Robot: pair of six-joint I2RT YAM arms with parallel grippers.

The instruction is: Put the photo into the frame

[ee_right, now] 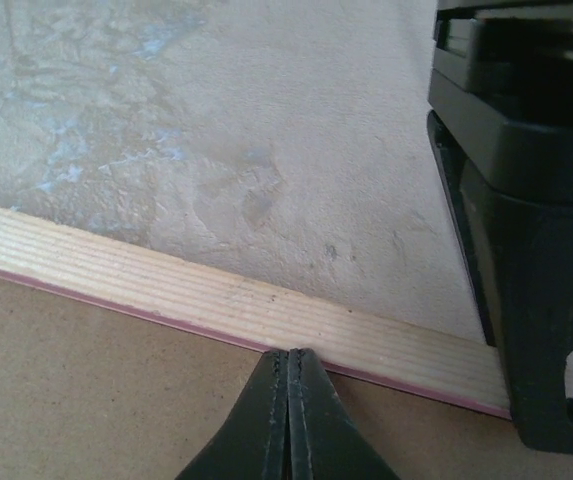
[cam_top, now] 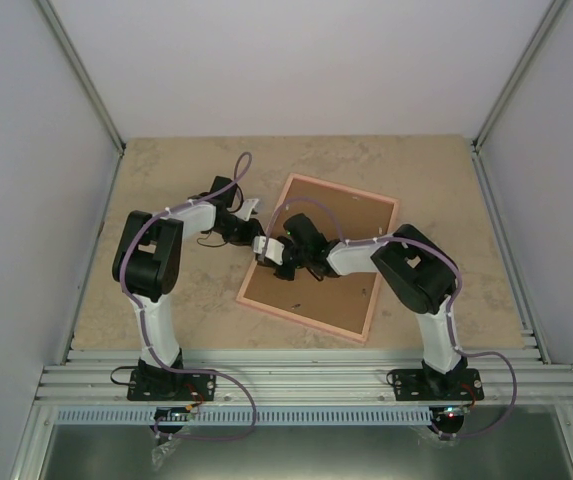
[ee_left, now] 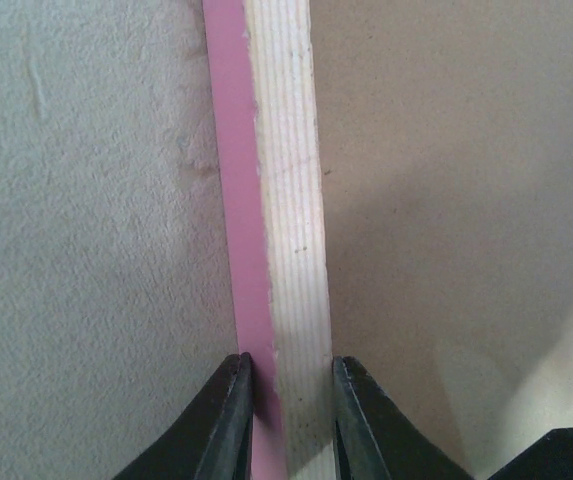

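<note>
Looking down from the top cam, the frame [cam_top: 346, 189] lies flat around the middle of the desk [cam_top: 166, 170], skewed a bit, with a brown board [cam_top: 341, 300] filling it. Both arms reach in to its left edge, and the two claws end up right next to each other there.

The left claw [ee_left: 288, 362] sits at the bottom centre of its own wrist view with one finger on each side of the frame's rail. The pink strip and the pale wood strip are both squeezed between them, so it's got that rail pinched. Desk surface is left of the rail, brown board on the right.

The right claw [ee_right: 288, 352] is closed all the way, fingers pressed together with nothing between them. Its tips are right at the line where the rail meets the brown board. The black body of the left claw fills the right side of that view.
</note>
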